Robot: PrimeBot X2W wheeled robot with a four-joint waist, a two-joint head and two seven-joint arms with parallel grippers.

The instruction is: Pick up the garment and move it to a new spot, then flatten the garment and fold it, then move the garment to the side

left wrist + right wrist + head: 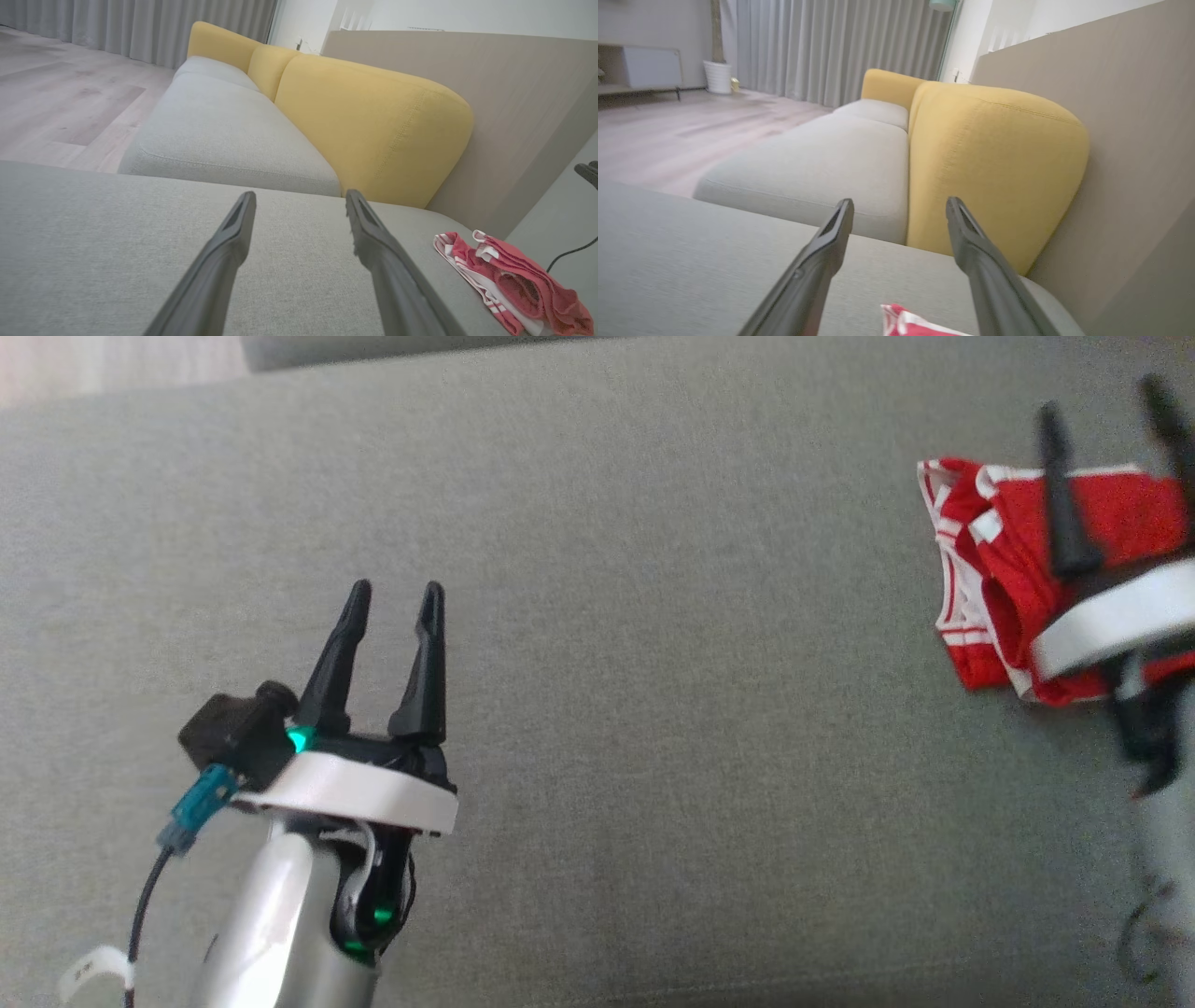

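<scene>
Red garment [1008,551] looks parked off to the side, so right gripper [1099,396] hovers wide open, empty, left gripper [396,588] too.

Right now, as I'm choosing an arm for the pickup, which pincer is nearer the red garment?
Right. The right pincer hangs open directly over the red garment; the left pincer, also open, is well off to the garment's left above the grey cushion.
</scene>
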